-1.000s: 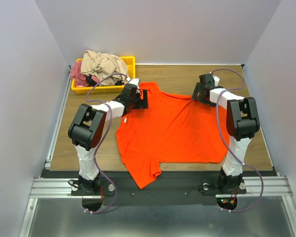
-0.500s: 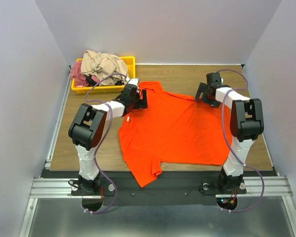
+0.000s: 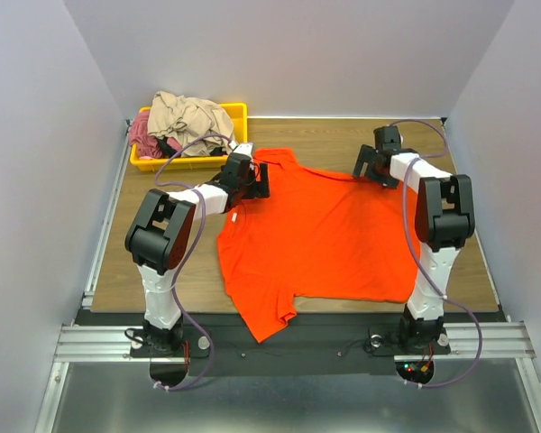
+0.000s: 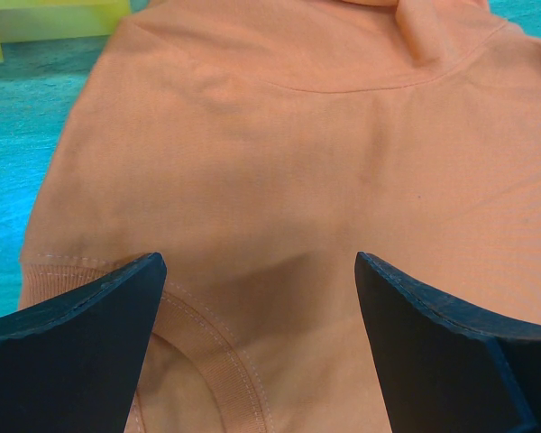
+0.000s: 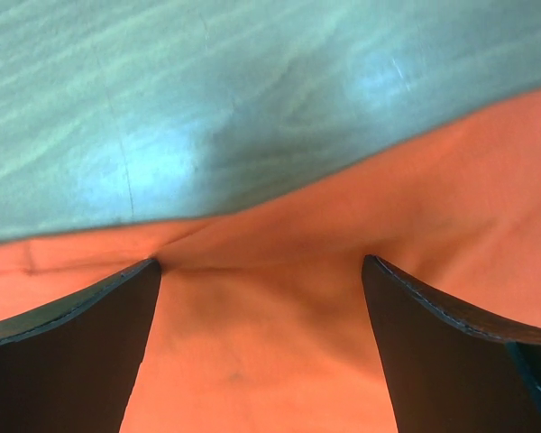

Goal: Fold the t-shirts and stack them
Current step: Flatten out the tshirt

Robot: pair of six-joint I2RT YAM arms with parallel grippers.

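An orange t-shirt (image 3: 316,234) lies spread on the wooden table (image 3: 237,271), with its lower left part hanging over the front edge. My left gripper (image 3: 260,184) is open, low over the shirt's far left part. In the left wrist view its fingers (image 4: 90,316) straddle the fabric (image 4: 279,162) beside the collar seam. My right gripper (image 3: 364,169) is open at the shirt's far right corner. In the right wrist view its fingers (image 5: 81,316) stand wide apart over the shirt's edge (image 5: 279,361), with bare table (image 5: 207,108) beyond.
A yellow bin (image 3: 144,163) at the far left corner holds a pile of beige and pink clothes (image 3: 189,117); its edge shows in the left wrist view (image 4: 54,18). Walls close in on three sides. Bare wood lies left of the shirt.
The right gripper swung right, then slightly farther back, and the shirt's far right corner went with it. The shirt's left edge shifted a little right. The left gripper barely moved.
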